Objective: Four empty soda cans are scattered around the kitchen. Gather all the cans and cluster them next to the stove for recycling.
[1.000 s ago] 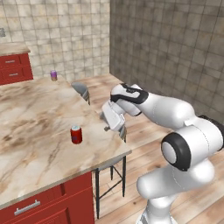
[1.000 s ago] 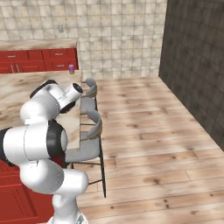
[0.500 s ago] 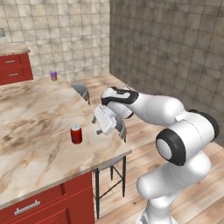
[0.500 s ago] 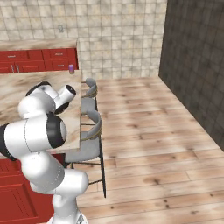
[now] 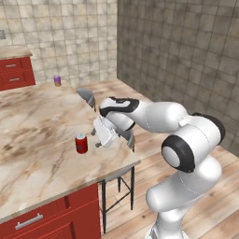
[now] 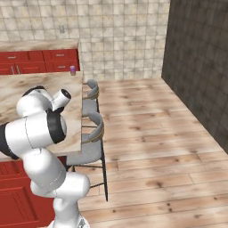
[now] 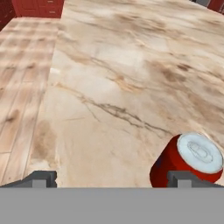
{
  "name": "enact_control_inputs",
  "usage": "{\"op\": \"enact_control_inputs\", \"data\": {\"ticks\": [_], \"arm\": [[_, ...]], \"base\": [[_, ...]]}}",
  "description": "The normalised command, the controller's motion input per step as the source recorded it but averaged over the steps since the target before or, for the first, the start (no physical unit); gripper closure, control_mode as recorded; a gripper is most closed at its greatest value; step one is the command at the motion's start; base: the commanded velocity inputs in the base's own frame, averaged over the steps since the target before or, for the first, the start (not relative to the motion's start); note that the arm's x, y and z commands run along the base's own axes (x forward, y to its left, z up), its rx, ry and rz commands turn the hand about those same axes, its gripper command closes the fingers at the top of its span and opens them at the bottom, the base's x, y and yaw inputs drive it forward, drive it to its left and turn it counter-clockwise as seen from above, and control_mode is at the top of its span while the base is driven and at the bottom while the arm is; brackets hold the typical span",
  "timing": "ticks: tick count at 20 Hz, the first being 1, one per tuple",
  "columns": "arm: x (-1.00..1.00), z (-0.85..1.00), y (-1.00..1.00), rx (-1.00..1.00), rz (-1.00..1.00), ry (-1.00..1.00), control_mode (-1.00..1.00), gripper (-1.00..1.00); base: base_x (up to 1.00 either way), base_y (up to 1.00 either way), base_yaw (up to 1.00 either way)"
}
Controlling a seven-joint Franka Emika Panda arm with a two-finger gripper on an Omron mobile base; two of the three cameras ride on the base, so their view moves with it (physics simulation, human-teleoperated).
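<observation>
A white arm reaches over a beige marbled worktop (image 5: 42, 140), its end effector (image 5: 99, 138) hovering just beside a red soda can (image 5: 81, 144) that stands upright near the worktop's front edge. In the hand view the fingertips (image 7: 41, 178) stand wide apart, holding nothing, the cylindrical can's silvery top (image 7: 199, 152) near the right tip. A purple can (image 5: 57, 80) stands at the far end. Curved grey stools (image 6: 91, 129) line the worktop above a wood-plank floor (image 6: 151, 133); red cabinets (image 6: 40, 61) back the tiled wall.
</observation>
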Motion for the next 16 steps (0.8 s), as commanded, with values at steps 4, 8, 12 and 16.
{"op": "enact_control_inputs", "data": {"ticks": [4,8,12,16], "arm": [[0.04,-0.02,0.05,0.0,0.0,-0.02,-1.0,-1.0],[0.06,0.0,-0.05,0.01,0.0,-0.01,-1.0,-1.0],[0.19,0.0,-0.01,0.01,0.0,0.0,-1.0,-1.0],[0.25,0.0,0.0,0.01,0.0,0.0,-1.0,-1.0]], "base": [[0.0,0.0,0.0],[0.0,0.0,0.0],[0.0,0.0,0.0],[0.0,0.0,0.0]]}}
